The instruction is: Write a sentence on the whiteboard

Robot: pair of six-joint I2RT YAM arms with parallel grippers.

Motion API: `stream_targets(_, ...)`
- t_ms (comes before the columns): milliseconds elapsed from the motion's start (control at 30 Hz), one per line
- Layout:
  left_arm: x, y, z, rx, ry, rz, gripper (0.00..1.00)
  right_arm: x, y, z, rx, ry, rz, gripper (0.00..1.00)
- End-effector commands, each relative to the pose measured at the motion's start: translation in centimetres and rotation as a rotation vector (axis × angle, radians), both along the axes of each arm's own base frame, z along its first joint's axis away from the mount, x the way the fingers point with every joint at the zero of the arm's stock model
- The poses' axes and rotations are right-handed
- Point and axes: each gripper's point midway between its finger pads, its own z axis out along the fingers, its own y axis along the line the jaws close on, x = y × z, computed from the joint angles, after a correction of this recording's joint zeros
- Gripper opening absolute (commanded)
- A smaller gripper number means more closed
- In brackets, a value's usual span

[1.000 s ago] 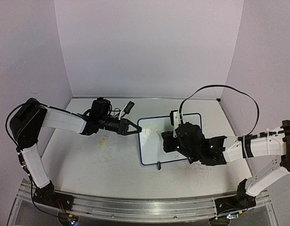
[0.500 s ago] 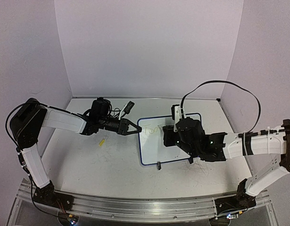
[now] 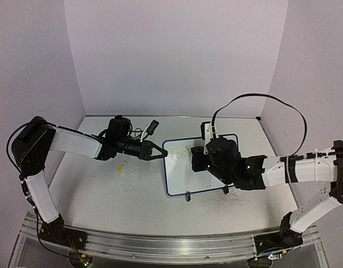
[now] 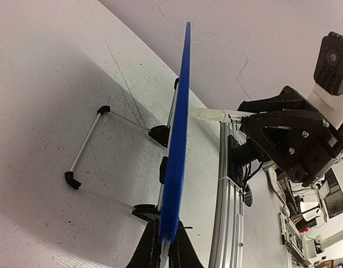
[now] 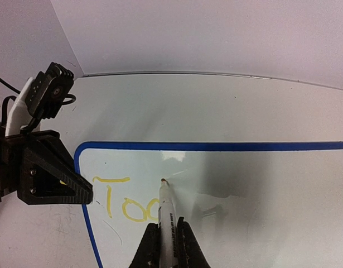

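The whiteboard (image 3: 179, 177), white with a blue frame, stands tilted on the table; the left wrist view shows it edge-on (image 4: 179, 111). My left gripper (image 3: 159, 155) (image 4: 166, 247) is shut on its left edge. My right gripper (image 3: 194, 157) (image 5: 166, 245) is shut on a white marker (image 5: 167, 211). The marker's tip touches the board above and to the right of the letters. The sentence (image 5: 125, 202) stands as yellow letters "Too" near the board's top left corner, and the marker partly covers the last letter. From the left wrist the marker (image 4: 211, 114) meets the board's face.
A small yellow cap (image 3: 121, 167) lies on the table left of the board. The board's black feet (image 3: 188, 195) and wire stand (image 4: 87, 146) rest on the scribbled tabletop. An aluminium rail (image 3: 160, 245) runs along the near edge. Walls close in the back and sides.
My right arm has moved toward the far side of the board with the marker, and more yellow letters show on it. The left arm and the board have stayed put.
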Motion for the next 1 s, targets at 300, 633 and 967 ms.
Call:
stream_targets(300, -1.3, -0.2, 1.3, -0.026, 0.001, -0.042, 0.0, -1.5, -1.2, -2.3, -0.003, 0.062, -0.032, 0.0)
stream_targets(633, -1.3, -0.2, 1.4, -0.026, 0.0, -0.042, 0.0, -2.1, -2.7, -1.7, 0.003, 0.052, -0.06, 0.0)
stream_targets(967, -1.3, -0.2, 1.5, -0.027, 0.0, -0.043, 0.0, -2.3, -1.5, 0.5, 0.096, 0.016, 0.022, 0.0)
